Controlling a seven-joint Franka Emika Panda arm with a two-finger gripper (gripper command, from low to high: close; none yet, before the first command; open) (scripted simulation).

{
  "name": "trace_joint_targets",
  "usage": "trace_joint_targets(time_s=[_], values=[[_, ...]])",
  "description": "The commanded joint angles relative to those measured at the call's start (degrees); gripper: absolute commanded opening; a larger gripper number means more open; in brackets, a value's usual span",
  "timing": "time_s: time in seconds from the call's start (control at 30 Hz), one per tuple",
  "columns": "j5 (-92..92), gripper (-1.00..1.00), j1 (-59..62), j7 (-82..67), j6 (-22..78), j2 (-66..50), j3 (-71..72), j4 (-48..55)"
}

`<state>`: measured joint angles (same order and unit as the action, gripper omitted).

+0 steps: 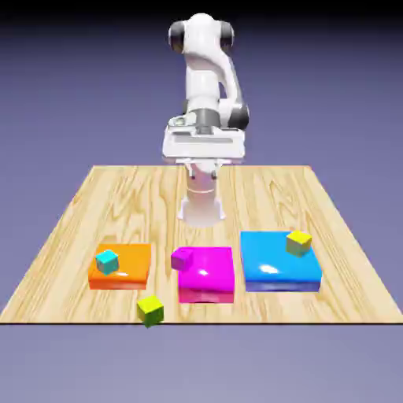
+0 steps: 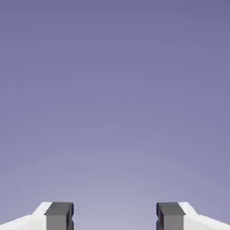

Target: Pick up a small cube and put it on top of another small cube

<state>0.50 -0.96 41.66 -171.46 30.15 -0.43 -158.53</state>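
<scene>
1. The pincer [image 2: 114,218] is spread wide: in the hand view its two grey fingertips [image 2: 59,216] stand far apart at the bottom edge, with only plain blue-violet backdrop between and beyond them. It pinches nothing.
2. In the exterior view the pincer [image 1: 205,167] hangs high over the far part of the tabletop [image 1: 118,197], under the white hand of the arm [image 1: 206,71].
3. The small lime cube [image 1: 150,309] lies on the bare wood at the near edge of the tabletop, well apart from the pincer, below it and toward the exterior view's left.
4. The golden-yellow cube [image 1: 299,242] sits on the blue slab [image 1: 277,268], near that slab's far corner, well apart from the pincer and toward the exterior view's right of it.
5. A magenta cube [image 1: 180,258] rests at the far left corner of the magenta slab [image 1: 208,277], which lies almost straight below the pincer in the exterior view.
6. A cyan cube [image 1: 107,261] sits on the orange slab [image 1: 130,271], further toward the exterior view's left of the pincer, just beyond the lime cube.
</scene>
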Motion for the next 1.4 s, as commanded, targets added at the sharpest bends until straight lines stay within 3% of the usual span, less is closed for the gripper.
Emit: trace_joint_targets(time_s=[0.0, 1.37], values=[[0.4, 0.00, -0.2, -0.7, 2.1, -2.1, -0.4, 2.1], [17.3, 0.00, -9.3, -27.9, 88.7, -87.2, -15.1, 86.0]])
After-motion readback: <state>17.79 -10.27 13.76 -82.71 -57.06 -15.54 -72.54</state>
